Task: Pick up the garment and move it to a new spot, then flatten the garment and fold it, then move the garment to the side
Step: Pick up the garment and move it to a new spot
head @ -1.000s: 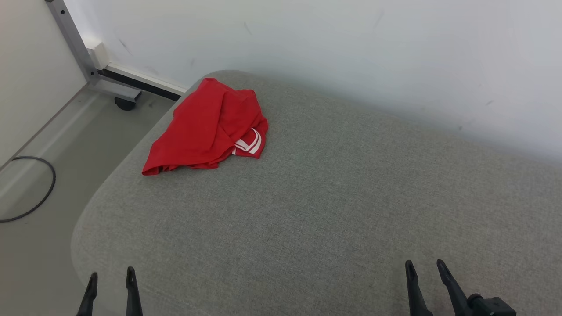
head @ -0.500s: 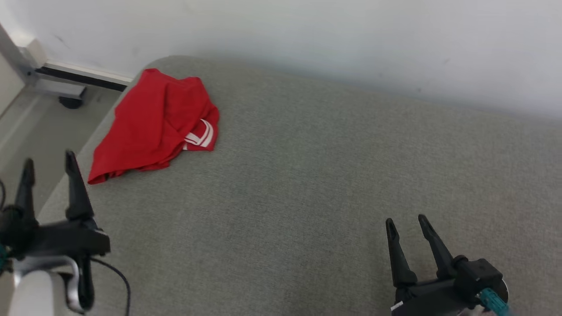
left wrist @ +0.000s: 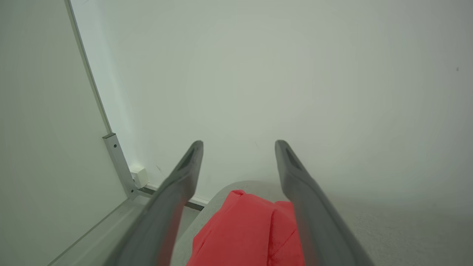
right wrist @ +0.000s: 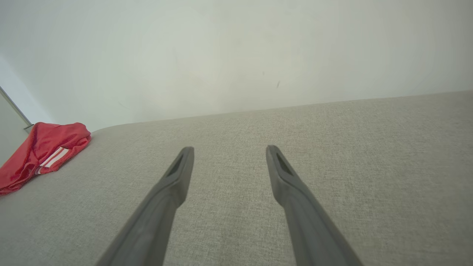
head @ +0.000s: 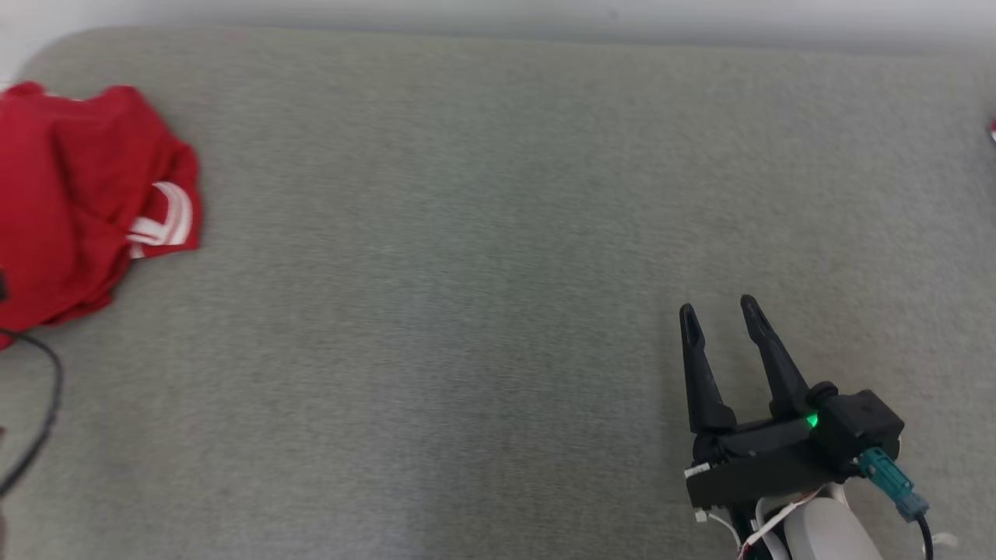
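Observation:
The garment [head: 78, 202] is a crumpled red piece with white stripes, lying at the far left corner of the grey padded surface [head: 467, 233]. In the left wrist view my left gripper [left wrist: 239, 146] hangs open above and just short of the garment [left wrist: 251, 229], nothing between its fingers. My right gripper [head: 717, 315] stands open over the near right of the surface, far from the garment, fingers pointing away from me. From the right wrist view the garment [right wrist: 40, 153] lies far off to the left, and the right gripper [right wrist: 229, 151] is open and empty.
A pale wall [left wrist: 295, 74] runs along the far edge of the surface. Beyond the left corner are a metal post [left wrist: 120, 166] and floor. A black cable [head: 39, 404] hangs at the left edge of the head view.
The head camera has swung right and down, so the garment sits further left in the picture. The left gripper has left the head view; the right gripper reaches further forward.

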You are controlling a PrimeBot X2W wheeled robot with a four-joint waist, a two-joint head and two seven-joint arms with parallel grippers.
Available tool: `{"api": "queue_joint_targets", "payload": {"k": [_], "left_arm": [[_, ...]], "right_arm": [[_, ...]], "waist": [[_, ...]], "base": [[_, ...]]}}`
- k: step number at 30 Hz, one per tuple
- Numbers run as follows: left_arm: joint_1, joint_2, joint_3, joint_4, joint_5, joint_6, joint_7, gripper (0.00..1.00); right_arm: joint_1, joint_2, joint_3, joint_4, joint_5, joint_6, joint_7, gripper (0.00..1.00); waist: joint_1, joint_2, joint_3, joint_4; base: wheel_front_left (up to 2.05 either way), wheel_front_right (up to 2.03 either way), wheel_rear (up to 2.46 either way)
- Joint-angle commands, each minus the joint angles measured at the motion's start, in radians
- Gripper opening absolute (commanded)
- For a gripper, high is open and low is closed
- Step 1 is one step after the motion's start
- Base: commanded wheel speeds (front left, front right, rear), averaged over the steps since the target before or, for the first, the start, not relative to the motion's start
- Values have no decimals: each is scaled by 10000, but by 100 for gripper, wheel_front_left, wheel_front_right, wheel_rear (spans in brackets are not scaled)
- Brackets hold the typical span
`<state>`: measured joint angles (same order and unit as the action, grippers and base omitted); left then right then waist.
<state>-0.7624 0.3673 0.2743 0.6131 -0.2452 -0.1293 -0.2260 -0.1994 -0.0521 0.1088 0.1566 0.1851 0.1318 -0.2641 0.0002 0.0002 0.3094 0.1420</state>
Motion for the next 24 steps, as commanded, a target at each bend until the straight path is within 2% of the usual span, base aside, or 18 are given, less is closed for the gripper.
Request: {"api": "queue_joint_targets", "payload": {"k": [1,11,13,18,24], "left_arm": [[-327,257,-48,308,-111,-5,129,100],[-1375,1386,-823,2409,-653,-2,1513,100],[-1439,1464,-866,2577,-696,-2,1657,100],[-1571,1742,-981,3492,-1112,-3,2807,100],[-1735,1761,-1169,4578,-1600,-4,4737,100]], "right_arm": [[-178,22,54,-72,112,-25,-14,100],[-561,26,91,-211,186,-25,-14,100],[-604,26,110,-224,180,-25,-14,100],[-644,27,117,-274,125,-25,-14,100],[-536,27,4,-229,21,-25,-14,100]], "waist": [[-2,-2,1149,-1259],[-2,-2,1671,-1655],[-2,-2,1709,-1686],[-2,-2,1789,-1784],[-2,-2,1725,-1750]], "base": [[0,0,0],[0,0,0],[0,0,0],[0,0,0],[0,0,0]]}}
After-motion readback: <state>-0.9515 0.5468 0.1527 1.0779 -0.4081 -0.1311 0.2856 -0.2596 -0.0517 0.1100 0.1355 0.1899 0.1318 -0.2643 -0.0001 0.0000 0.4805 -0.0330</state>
